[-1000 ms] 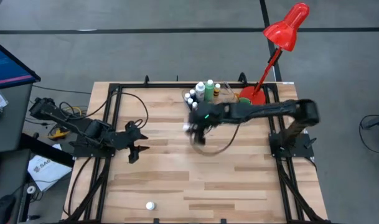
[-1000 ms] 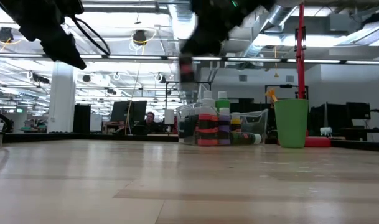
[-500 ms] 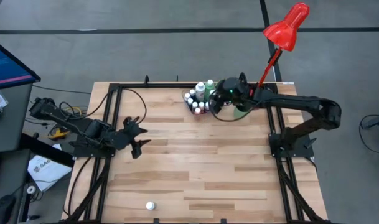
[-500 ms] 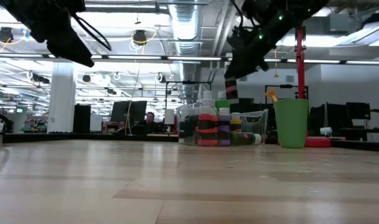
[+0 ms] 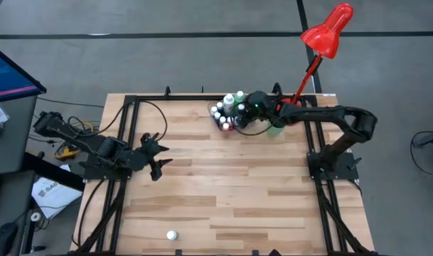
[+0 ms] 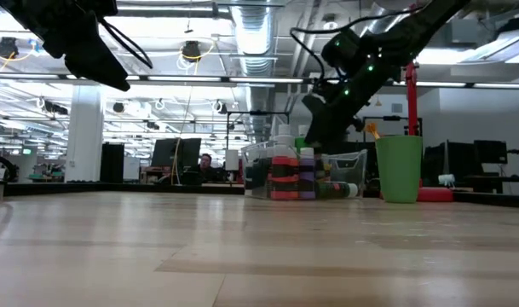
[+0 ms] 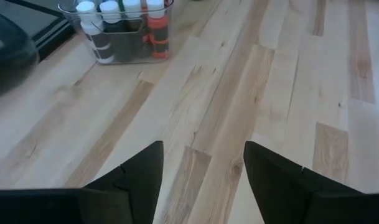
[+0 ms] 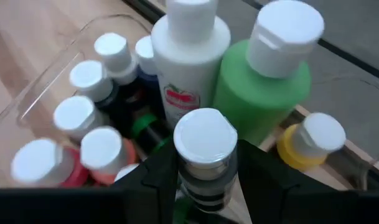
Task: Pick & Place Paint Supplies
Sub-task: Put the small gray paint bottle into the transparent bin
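Observation:
A clear tray (image 5: 217, 114) at the table's far edge holds several small white-capped paint bottles (image 8: 89, 78), a tall white bottle (image 8: 189, 56) and a tall green bottle (image 8: 264, 84). A yellow bottle (image 8: 313, 140) stands by them. My right gripper (image 5: 239, 118) is down at this cluster, shut on a small white-capped bottle (image 8: 205, 140). My left gripper (image 5: 158, 158) waits open above the table's left half, fingers (image 7: 145, 168) apart with bare wood between them. One more small white-capped bottle (image 5: 171, 234) stands alone near the front edge. My right gripper pinches the small bottle's body just under its white cap (image 8: 205, 180), one finger (image 8: 158, 177) on each side. The fingers slant down from the table's right side. The bottle is down among the tray's bottles, its cap toward the wrist.
A green cup (image 6: 400, 169) stands just right of the tray, and a red desk lamp (image 5: 328, 32) rises from the far right corner. A black frame (image 5: 131, 107) runs along the table's edges. Open wood lies in the middle and near half.
My right gripper has swung from the table's middle toward the far edge with the small bottle, turned, and sunk in among the tray's bottles. My left gripper has turned slightly in place.

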`<control>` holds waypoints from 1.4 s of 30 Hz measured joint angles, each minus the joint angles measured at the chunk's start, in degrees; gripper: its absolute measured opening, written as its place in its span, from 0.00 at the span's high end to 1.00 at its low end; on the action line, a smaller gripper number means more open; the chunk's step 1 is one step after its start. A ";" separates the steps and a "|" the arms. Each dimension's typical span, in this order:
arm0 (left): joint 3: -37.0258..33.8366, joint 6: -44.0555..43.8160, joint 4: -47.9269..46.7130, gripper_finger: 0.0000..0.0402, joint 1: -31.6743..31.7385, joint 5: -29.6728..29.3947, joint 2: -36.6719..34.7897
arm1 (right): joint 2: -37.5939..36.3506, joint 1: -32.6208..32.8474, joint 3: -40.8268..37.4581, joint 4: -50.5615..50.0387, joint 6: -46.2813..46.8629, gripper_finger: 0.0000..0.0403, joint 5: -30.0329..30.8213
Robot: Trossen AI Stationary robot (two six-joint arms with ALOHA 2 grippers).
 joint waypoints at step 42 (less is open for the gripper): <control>0.00 -0.01 -0.03 0.48 0.00 -0.12 -0.01 | 5.97 -1.46 0.04 1.88 1.61 0.41 -0.87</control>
